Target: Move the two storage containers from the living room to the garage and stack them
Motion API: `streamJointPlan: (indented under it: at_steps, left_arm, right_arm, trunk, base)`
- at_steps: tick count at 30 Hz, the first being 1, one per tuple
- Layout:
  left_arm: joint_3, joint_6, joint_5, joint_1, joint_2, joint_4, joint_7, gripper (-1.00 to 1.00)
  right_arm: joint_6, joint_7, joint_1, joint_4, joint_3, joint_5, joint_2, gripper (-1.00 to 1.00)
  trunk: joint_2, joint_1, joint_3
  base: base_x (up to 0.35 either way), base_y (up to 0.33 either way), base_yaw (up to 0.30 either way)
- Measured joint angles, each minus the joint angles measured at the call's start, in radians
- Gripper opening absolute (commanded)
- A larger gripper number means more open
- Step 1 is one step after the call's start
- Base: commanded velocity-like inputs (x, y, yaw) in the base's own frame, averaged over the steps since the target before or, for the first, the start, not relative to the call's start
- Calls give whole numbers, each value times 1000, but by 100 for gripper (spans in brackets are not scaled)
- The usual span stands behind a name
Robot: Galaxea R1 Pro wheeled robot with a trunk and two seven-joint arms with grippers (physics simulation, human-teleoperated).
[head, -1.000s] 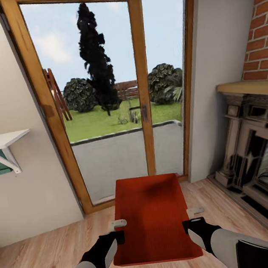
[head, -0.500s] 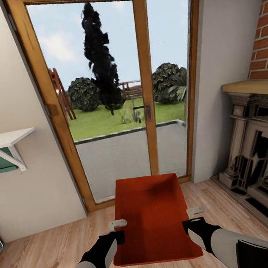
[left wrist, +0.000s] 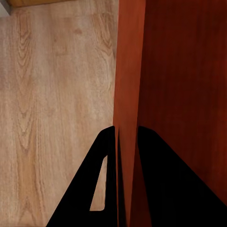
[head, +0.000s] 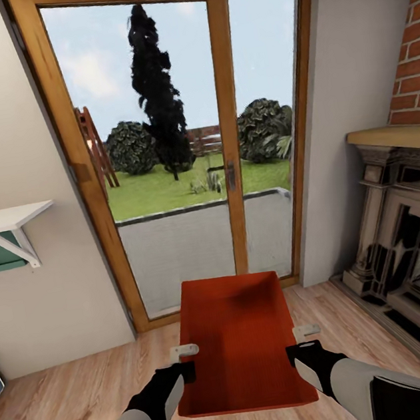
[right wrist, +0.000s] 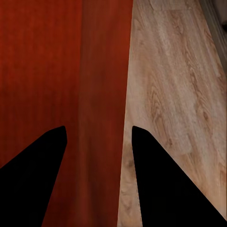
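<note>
Carrying one storage container [head: 237,340] through living room, left gripper [left wrist: 126,142] and right gripper [right wrist: 98,135] clamping opposite walls; next, turning toward garage.

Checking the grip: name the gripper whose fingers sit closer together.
The left gripper: its fingers pinch the container's wall; the right gripper's stand wider astride the opposite wall.

Grey forearms, black wrists, seemingly pale claws [head: 184,350]
</note>
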Motion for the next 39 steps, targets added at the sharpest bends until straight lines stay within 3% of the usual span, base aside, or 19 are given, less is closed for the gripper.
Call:
streamJointPlan:
  at_steps: [8, 10, 31, 39]
  left_arm:
    - [0, -1, 1, 0, 2, 0, -4, -100]
    - [-4, -40, -2, 1, 2, -3, -3, -100]
    - [-1, -39, -1, 0, 2, 5, -5, -100]
    - [-1, -39, -2, 0, 2, 4, -6, -100]
  right_arm:
    - [0, 0, 0, 1, -1, 1, 2, -100]
    - [-45, 0, 0, 4, 0, -1, 2, -100]
    - [-35, -1, 0, 3, 2, 2, 2, -100]
    - [-36, -1, 0, 4, 2, 2, 2, -100]
  trunk:
    - [0, 0, 0]
    - [0, 0, 0]
    - [0, 0, 0]
    - [0, 0, 0]
  base:
    - [0, -264, 0]
    - [7, -282, 0]
    - [74, -282, 0]
    - [78, -271, 188]
